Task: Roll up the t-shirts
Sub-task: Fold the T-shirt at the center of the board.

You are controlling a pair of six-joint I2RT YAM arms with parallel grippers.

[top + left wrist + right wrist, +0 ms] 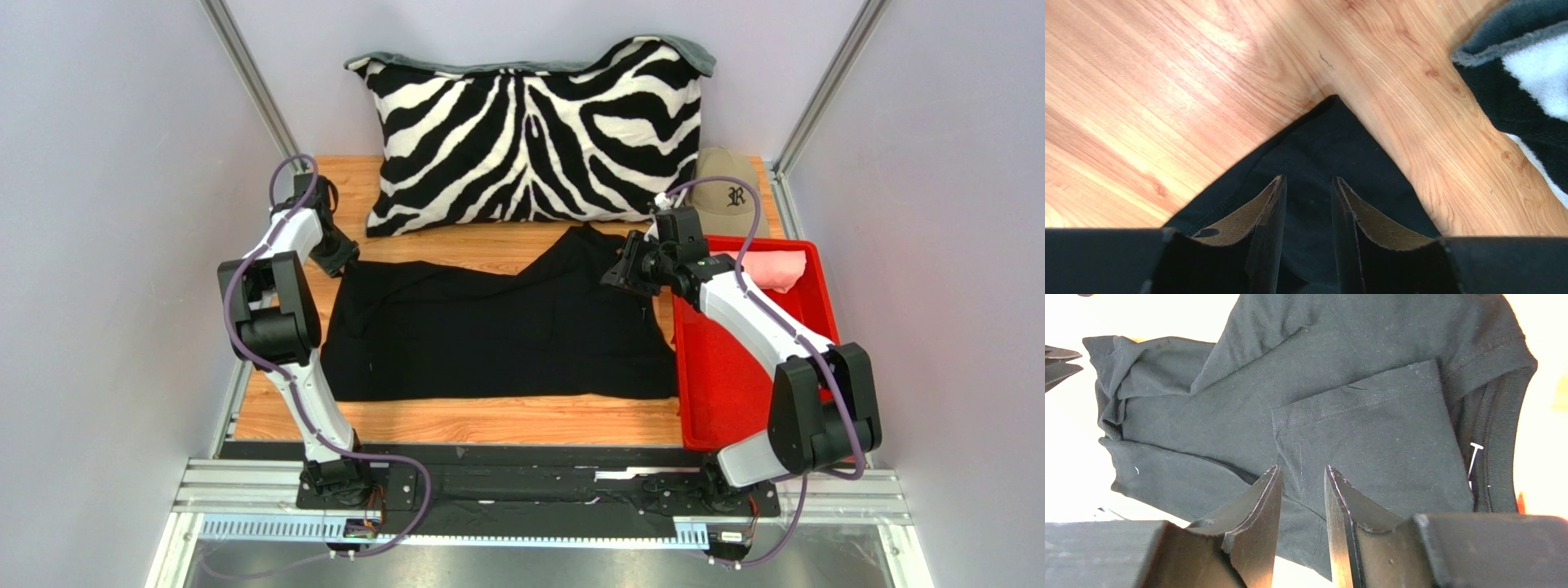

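Black t-shirt is spread out flat across the middle of the tabletop, sideways, running from my left arm over to the red tray.

Starting on the left: my left claw is down at the far left corner of that shirt. From the wrist cam the cloth comes to a point on the wood right under the claw. The two fingers stand partly apart with black fabric showing in the gap below them. Nothing is pinched as far as I can see, so I'd call it open and empty. A corner of the zebra pillow pokes in on the right edge of that view. The pillow itself sits along the back of the tabletop, behind the shirt.

In the middle, the shirt lies mostly smooth, and its far edge rises to a peak on the right half, toward the pillow.

My right claw hangs over that right end. Its wrist cam shows a sleeve folded in over the body and the collar off to the right with a small white tag. Same deal here: the fingers are partly apart, cloth is visible between them, and nothing is gripped.

Further right, the salmon pink t-shirt is rolled up at the far end of the tray. A tan cap sits behind it, next to the pillow.
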